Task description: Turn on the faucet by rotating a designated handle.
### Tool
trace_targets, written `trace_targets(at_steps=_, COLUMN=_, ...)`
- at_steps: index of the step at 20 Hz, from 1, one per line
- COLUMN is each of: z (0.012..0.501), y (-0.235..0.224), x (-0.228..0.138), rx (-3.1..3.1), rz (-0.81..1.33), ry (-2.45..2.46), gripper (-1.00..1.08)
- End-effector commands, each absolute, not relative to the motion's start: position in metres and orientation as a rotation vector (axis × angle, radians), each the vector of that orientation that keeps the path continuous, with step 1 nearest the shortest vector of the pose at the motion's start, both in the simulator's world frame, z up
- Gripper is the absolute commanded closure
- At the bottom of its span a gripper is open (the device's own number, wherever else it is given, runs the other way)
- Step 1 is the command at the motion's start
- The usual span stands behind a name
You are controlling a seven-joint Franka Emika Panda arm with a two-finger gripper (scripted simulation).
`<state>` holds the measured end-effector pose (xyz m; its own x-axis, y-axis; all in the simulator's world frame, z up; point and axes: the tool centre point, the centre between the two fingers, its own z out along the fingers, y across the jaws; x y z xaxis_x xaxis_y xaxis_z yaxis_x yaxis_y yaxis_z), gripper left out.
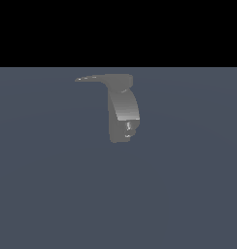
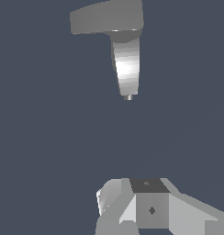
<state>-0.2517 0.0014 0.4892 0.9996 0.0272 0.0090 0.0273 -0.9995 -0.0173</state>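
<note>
Plain slate-blue floor (image 1: 52, 194) under a black band across the top of the exterior view. Small grey faucet (image 1: 123, 109) standing just above frame centre, thin tapering handle (image 1: 89, 78) jutting toward the exterior view's left from the flat top block. No arm visible there. In the wrist view, faucet well apart from the gripper (image 2: 132, 213), of which only grey housing shows at the frame's lower edge; jaw state impossible to tell. Approach step apparently in hand, nothing touched. Next: closing in on the lever's tip, then pushing sideways to rotate it.
</note>
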Motion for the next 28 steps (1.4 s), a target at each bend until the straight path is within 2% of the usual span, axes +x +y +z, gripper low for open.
trace_targets(at_steps=1, z=0.489, y=0.001, x=-0.252, rx=-3.124, rz=-0.014, ry=-0.043, gripper=1.08)
trace_targets(at_steps=15, z=0.474, y=0.025, x=-0.24, rx=-3.122, rz=-0.012, ry=0.109, gripper=1.08)
trace_targets(at_steps=28, z=0.437, y=0.078, x=-0.201, rx=-3.086, rz=-0.009, ry=0.486, gripper=1.08)
